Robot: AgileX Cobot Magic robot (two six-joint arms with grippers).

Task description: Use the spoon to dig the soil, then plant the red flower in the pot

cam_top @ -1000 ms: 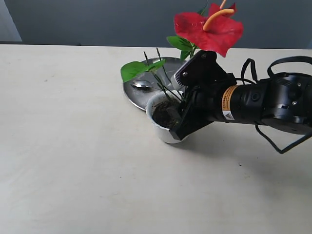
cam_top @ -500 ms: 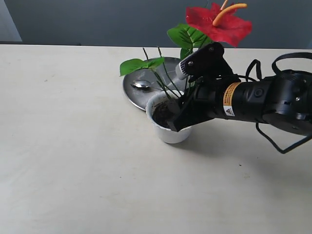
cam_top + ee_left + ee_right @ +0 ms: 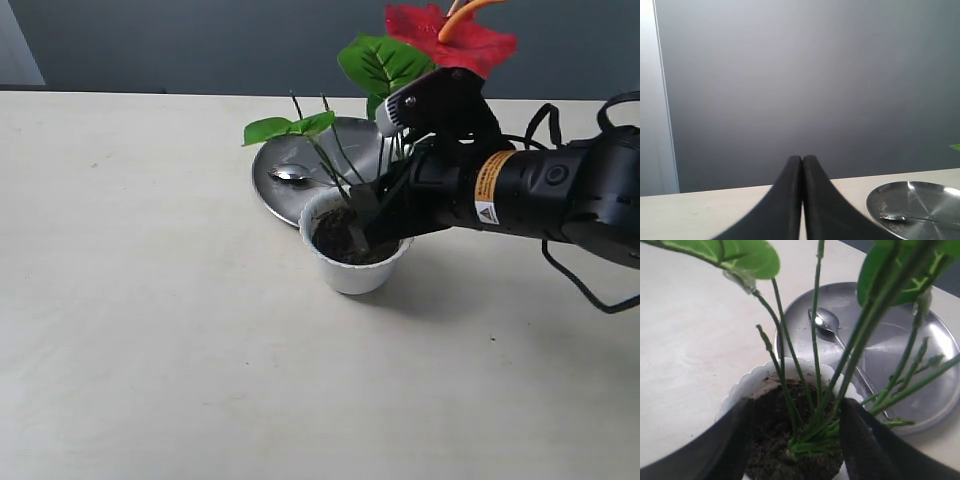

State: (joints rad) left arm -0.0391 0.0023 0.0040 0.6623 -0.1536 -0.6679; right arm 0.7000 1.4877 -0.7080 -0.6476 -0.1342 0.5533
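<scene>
The left gripper (image 3: 802, 200) is seen only in its own wrist view, its fingers pressed together with nothing between them, raised well clear of the work; it appears parked so that the planting is left to the other arm. Left of centre on the table (image 3: 150, 300), the spoon (image 3: 290, 177) is laid in the steel plate (image 3: 275, 195), just behind the pot (image 3: 350, 262), presumably set aside now that digging is judged finished. The pot is filled with soil (image 3: 338, 235), and the base of the red flower (image 3: 450, 35) is seated in it, stalks fanning upward. To the right, the right gripper (image 3: 795, 440) is spread, one finger on either side of the stalk bundle without pinching it, which suggests the stem is about to be gripped again.
</scene>
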